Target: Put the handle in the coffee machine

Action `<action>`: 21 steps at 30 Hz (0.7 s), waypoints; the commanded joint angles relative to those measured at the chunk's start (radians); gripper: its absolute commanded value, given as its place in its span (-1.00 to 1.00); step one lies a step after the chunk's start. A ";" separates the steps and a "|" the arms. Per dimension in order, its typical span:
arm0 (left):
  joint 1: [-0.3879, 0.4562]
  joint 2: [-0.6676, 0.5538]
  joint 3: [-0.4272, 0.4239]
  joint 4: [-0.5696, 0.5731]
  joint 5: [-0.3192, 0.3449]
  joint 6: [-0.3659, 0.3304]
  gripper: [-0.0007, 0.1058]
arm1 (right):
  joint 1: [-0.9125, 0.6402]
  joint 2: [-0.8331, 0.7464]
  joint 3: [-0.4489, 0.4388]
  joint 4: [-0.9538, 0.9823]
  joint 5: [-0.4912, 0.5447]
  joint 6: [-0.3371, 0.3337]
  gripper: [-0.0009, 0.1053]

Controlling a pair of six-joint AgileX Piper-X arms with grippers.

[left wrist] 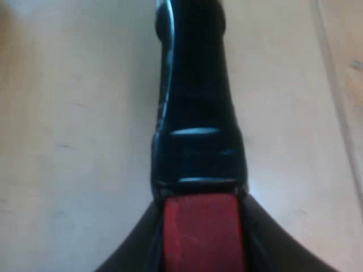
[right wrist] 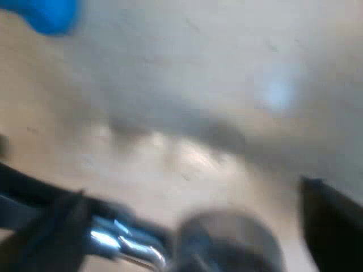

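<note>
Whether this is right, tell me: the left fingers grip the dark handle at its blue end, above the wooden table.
Wrong: the end is red, not blue. The left wrist view shows the left fingers gripping the dark handle at its red end, above the wooden table.

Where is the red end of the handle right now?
In the left wrist view, the red end sits pinched between the left hand's black fingers, and the dark handle stretches away over the pale tabletop.

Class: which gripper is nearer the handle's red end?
Left. The left gripper clamps the red end; the right gripper is at the holder's metal cup.
</note>
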 commanded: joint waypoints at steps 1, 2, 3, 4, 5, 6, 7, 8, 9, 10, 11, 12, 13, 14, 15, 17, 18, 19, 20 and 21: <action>-0.006 0.000 -0.003 0.022 0.040 0.009 -0.98 | -0.001 -0.013 -0.013 -0.028 0.014 -0.038 0.96; -0.006 0.000 -0.003 0.022 0.040 0.006 -0.98 | -0.001 -0.016 -0.013 -0.030 0.025 -0.043 0.96; -0.006 0.000 -0.003 0.022 0.044 -0.002 -0.98 | -0.001 -0.016 -0.013 -0.030 0.035 -0.043 0.96; -0.006 0.000 -0.003 0.022 0.048 -0.006 -0.98 | -0.001 -0.021 -0.013 -0.030 0.038 -0.043 0.96; -0.006 -0.002 -0.003 0.022 0.049 -0.009 -0.98 | -0.001 -0.024 -0.017 -0.030 0.060 -0.047 0.96; -0.006 -0.002 -0.003 0.022 0.049 -0.012 -0.98 | -0.001 -0.027 -0.019 -0.030 0.060 -0.052 0.96; -0.006 -0.002 -0.003 0.022 0.057 -0.015 -0.98 | -0.001 -0.035 -0.023 -0.033 0.066 -0.089 0.96; 0.002 -0.002 -0.005 0.022 0.061 -0.025 -0.98 | -0.001 -0.044 -0.029 -0.043 0.070 -0.130 0.96; 0.007 -0.002 -0.006 0.022 0.063 -0.027 -0.98 | -0.001 -0.050 -0.032 -0.048 0.076 -0.142 0.96; 0.024 -0.002 -0.006 0.022 0.063 -0.029 -0.98 | -0.001 -0.061 -0.039 -0.053 0.088 -0.162 0.96; 0.048 -0.002 -0.006 0.022 0.063 -0.028 -0.98 | -0.001 -0.071 -0.049 -0.054 0.117 -0.169 0.96; 0.061 -0.004 -0.006 0.022 0.063 -0.028 -0.98 | -0.001 -0.076 -0.051 -0.053 0.127 -0.169 0.96; 0.090 -0.009 -0.006 0.022 0.063 -0.031 -0.98 | -0.001 -0.087 -0.056 -0.060 0.155 -0.176 0.96; 0.115 -0.013 -0.006 0.023 0.063 -0.039 -0.98 | 0.002 -0.096 -0.057 -0.068 0.174 -0.182 0.96; 0.130 -0.018 -0.006 0.023 0.063 -0.045 -0.98 | 0.003 -0.102 -0.056 -0.074 0.180 -0.185 0.96; 0.185 -0.028 -0.006 0.026 0.065 -0.058 -0.98 | 0.018 -0.114 -0.056 -0.098 0.199 -0.225 0.96; 0.200 -0.029 -0.008 0.031 0.069 -0.058 -0.98 | 0.026 -0.115 -0.056 -0.103 0.212 -0.229 0.96; 0.229 -0.031 -0.013 0.048 0.080 -0.057 -0.98 | 0.047 -0.115 -0.056 -0.116 0.245 -0.246 0.96; 0.257 -0.032 -0.024 0.076 0.098 -0.057 -0.98 | 0.073 -0.115 -0.056 -0.124 0.287 -0.258 0.96; 0.271 -0.032 -0.031 0.091 0.106 -0.057 -0.98 | 0.082 -0.115 -0.056 -0.125 0.305 -0.264 0.96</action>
